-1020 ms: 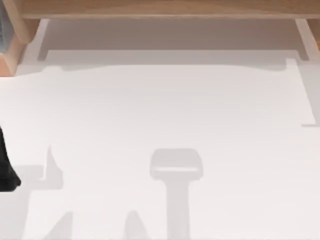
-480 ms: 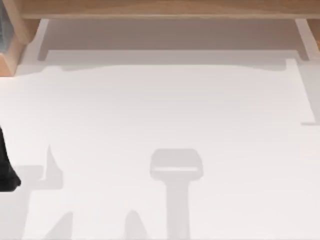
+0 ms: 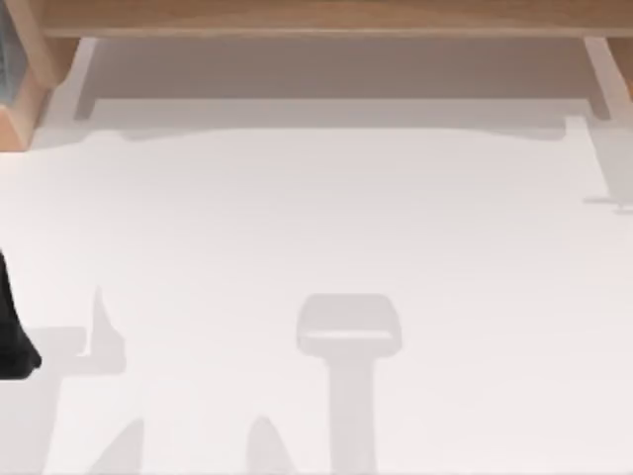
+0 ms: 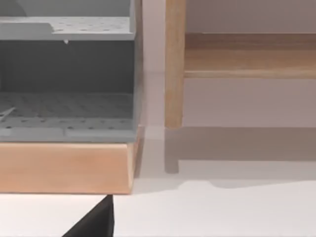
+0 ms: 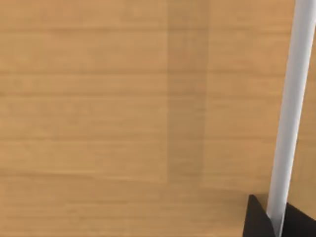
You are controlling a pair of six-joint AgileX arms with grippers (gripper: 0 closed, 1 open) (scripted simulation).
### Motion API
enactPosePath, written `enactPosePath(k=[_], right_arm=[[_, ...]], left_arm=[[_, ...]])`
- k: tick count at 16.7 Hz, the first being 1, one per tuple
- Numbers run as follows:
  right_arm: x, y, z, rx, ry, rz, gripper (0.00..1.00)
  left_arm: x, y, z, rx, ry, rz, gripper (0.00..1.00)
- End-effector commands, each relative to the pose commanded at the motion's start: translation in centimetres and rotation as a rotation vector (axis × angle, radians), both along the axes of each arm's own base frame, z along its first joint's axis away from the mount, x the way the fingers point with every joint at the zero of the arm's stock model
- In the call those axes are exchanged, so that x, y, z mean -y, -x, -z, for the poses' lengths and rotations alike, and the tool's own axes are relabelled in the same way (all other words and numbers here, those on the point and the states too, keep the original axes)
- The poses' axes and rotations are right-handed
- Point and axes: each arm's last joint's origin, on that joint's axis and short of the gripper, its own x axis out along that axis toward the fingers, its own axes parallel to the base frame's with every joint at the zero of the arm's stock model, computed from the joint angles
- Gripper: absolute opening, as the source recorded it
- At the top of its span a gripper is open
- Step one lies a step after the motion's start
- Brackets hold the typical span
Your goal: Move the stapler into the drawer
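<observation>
Shadow at the table's right edge is sliding toward the wooden cabinet. My right gripper is apparently clamping a white bar on a wooden front. My left arm is idling at the left edge, and I cannot tell its grip. Where the stapler is lying, I cannot tell either.

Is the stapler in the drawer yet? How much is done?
Not much looks done. Right now the right gripper is pinching a white handle on a wooden front, probably the drawer. The left arm waits at the left edge of the table. Left to do, I think: pull the drawer open, then fetch the stapler and put it in.
</observation>
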Motion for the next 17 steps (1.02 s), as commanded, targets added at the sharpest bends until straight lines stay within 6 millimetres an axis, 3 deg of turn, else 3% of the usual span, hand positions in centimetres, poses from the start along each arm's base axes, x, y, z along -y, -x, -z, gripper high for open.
enactPosePath(k=[5, 13, 17], right_arm=[[0.0, -0.1, 0.0, -0.003, -0.004, 0.002, 0.00], [0.2, -6.0, -0.1, 0.003, 0.000, 0.002, 0.00], [0.1, -6.3, 0.0, -0.002, -0.003, 0.003, 0.00]], left_arm=[[0.0, 0.0, 0.0, 0.000, 0.000, 0.000, 1.00], [0.0, 0.0, 0.0, 0.000, 0.000, 0.000, 1.00], [0.0, 0.0, 0.0, 0.000, 0.000, 0.000, 1.00]])
